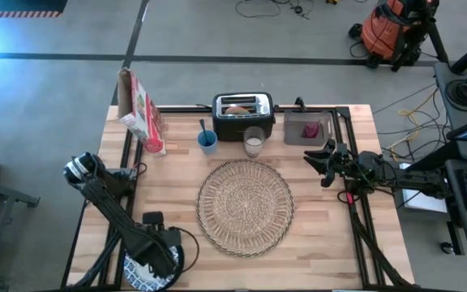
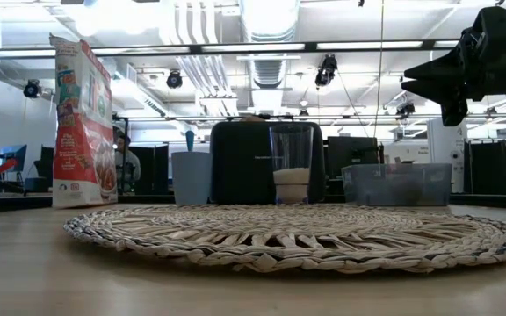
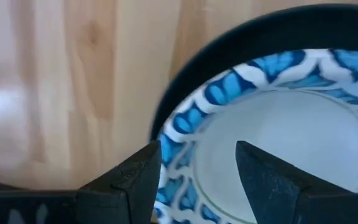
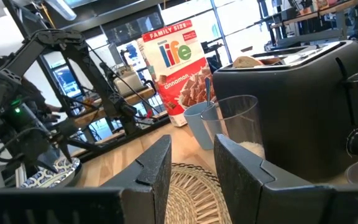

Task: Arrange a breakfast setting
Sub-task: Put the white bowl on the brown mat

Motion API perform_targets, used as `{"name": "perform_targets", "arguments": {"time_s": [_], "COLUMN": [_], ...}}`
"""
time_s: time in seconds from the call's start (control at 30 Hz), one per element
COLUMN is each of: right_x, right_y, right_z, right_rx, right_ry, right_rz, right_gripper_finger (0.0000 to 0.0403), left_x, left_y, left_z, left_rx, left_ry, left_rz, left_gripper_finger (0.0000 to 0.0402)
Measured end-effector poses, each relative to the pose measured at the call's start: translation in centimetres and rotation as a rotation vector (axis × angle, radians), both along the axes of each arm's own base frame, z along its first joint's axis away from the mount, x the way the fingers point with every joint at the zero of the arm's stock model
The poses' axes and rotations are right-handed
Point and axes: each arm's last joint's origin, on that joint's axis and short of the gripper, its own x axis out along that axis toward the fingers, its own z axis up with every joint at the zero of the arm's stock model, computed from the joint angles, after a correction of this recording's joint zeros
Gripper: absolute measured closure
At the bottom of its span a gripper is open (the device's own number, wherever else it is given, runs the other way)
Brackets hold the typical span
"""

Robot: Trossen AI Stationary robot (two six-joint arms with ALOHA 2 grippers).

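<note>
Sitting centre: placemat [image 1: 245,208], round woven straw, middle of table [image 1: 331,243], nothing on it
Bowl: blue-and-white bowl [image 3: 278,137] at near-left table corner, resting in dark plate [image 3: 241,43]; plate rim shows around bowl in left wrist view
Left gripper: left gripper [image 3: 197,165] directly over bowl's rim, fingers [image 3: 132,177] partly open, one outside the rim and one over the inside, gripping nothing
Glass: glass [image 1: 254,142] with some milk, upright just behind placemat, in front of toaster [image 1: 243,114]
Cup: blue cup [image 1: 207,141] left of glass, spoon handle sticking out
Cereal: cereal box [image 1: 142,110] upright at back left
Tub: clear tub [image 1: 307,128] right of toaster, small dark-red item [image 1: 311,129] inside
Right gripper: right gripper [image 4: 191,165] raised above table to the right of placemat, pointing toward it, fingers partly apart, holding nothing
Background: person seated behind cereal box in low view
</note>
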Motion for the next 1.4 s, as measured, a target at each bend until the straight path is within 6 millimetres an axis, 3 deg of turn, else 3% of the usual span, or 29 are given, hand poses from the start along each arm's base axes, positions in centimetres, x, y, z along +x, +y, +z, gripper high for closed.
{"name": "perform_targets", "arguments": {"time_s": [0.2,0.5,0.63,1.03,1.23,1.4], "right_x": [0.0,0.0,0.0,0.0,0.0,0.0], "right_y": [0.0,0.0,0.0,0.0,0.0,0.0], "right_z": [0.0,0.0,0.0,0.0,0.0,0.0], "right_rx": [0.000,0.000,0.000,0.000,0.000,0.000], "right_ry": [0.000,0.000,0.000,0.000,0.000,0.000], "right_rz": [-0.001,0.000,0.000,-0.001,-0.001,-0.001], "right_gripper_finger": [0.0291,0.0291,0.0291,0.0291,0.0291,0.0291], "left_x": [0.1,0.1,0.1,0.1,0.1,0.5], "left_y": [0.6,0.8,0.8,0.7,0.6,0.1], "left_z": [-1.6,-2.5,-2.5,-2.5,-2.4,-1.0], "left_rx": [-0.016,-0.020,-0.022,-0.028,-0.057,-0.086], "left_ry": [-0.004,-0.024,-0.026,-0.030,0.006,-0.001], "left_rz": [-0.028,-0.043,-0.042,-0.039,-0.035,-0.048], "left_gripper_finger": [0.0210,0.0219,0.0248,0.0388,0.0398,0.0398]}}
